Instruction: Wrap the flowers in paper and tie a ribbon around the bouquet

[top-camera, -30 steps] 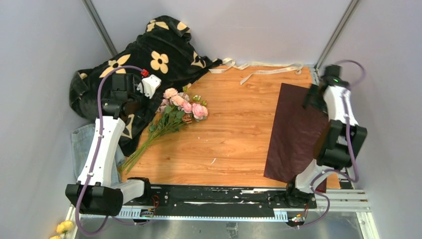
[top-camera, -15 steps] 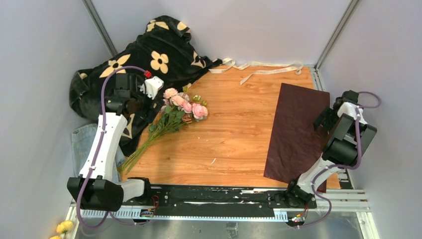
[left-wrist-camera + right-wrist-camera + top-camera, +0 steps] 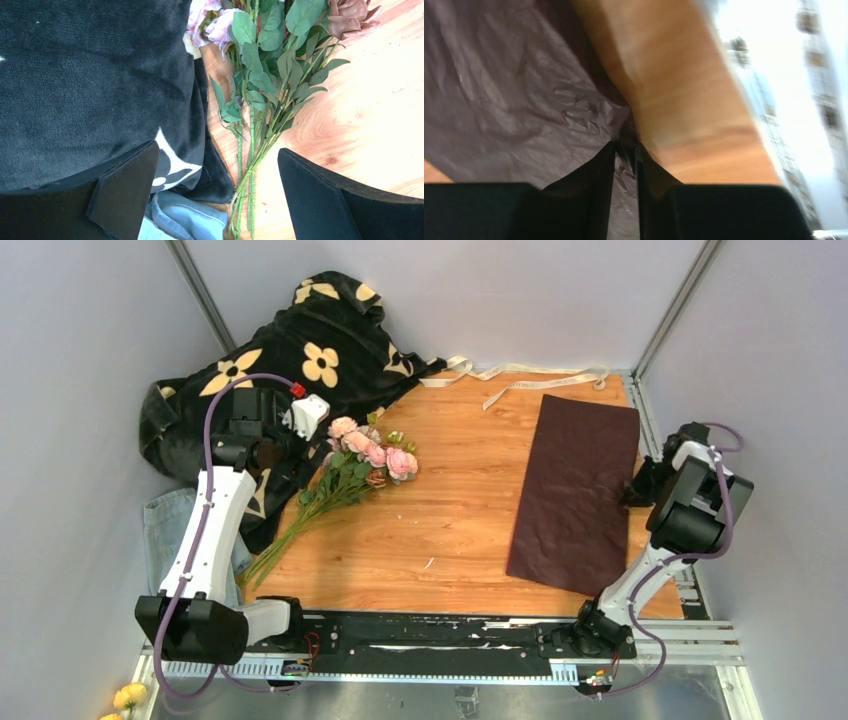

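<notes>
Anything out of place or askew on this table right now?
Yes. The paper lies askew on the table's right side, its edge puckered between the right gripper's fingers. The flowers lie diagonally, heads touching the black blanket. The ribbon straggles along the far edge.

Grey walls (image 3: 540, 290) w/ metal corner posts (image 3: 200, 295); wood-grain tabletop (image 3: 470, 500); even light.

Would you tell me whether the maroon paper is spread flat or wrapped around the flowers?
Spread flat: the paper lies as one open sheet, apart from the flowers, its edge pinched by the right gripper.
</notes>
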`<state>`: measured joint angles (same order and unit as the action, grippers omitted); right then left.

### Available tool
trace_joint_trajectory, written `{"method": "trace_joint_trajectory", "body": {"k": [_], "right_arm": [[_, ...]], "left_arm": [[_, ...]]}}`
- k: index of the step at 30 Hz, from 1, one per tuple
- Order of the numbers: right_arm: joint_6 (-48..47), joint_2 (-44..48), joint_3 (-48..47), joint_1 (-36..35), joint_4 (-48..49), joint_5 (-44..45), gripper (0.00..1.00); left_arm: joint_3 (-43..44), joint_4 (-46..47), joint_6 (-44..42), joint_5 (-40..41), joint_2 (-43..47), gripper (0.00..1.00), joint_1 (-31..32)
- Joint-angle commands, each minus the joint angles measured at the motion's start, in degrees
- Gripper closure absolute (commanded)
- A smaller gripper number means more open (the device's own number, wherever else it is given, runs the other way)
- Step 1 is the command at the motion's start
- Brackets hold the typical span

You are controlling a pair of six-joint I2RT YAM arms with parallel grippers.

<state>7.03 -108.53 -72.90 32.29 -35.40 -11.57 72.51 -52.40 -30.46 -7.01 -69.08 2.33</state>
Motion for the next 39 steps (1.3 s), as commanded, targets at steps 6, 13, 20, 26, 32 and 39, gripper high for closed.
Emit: {"method": "trace_joint_trajectory", "body": {"k": [6, 13, 20, 26, 32, 39], "right_arm": [[3.57, -8.45, -1.68, -27.31, -2.23, -7.46, 0.84], [2.84, -16.11, -16.92, -42.33, -10.65, -1.04, 0.78], [-2.6, 4.75, -18.87, -51.35, -18.23, 15.65, 0.34], [-20.98, 17.03, -9.64, -82.04, -19.82, 25.39, 0.3], [-39.91, 18.04, 9.5, -102.27, -15.68, 39.64, 0.32], [-39.14, 23.09, 20.81, -106.99, -17.4, 46.06, 0.3]], "left_arm": [[-0.21, -0.09, 0.3, 0.13, 0.74, 0.0, -0.2], [-3.02, -1.47, 0.37, -2.73, 2.08, 0.0, -0.19], [-3.34, -2.21, 0.47, -4.31, 2.24, 0.0, -0.15], [-3.5, -2.18, 0.53, -5.74, 4.07, 0.0, -0.16], [-6.5, -2.97, 0.07, -6.56, 7.49, 0.0, -0.22], [-8.33, -3.83, -1.08, -5.97, 8.94, 0.0, -0.2]]}}
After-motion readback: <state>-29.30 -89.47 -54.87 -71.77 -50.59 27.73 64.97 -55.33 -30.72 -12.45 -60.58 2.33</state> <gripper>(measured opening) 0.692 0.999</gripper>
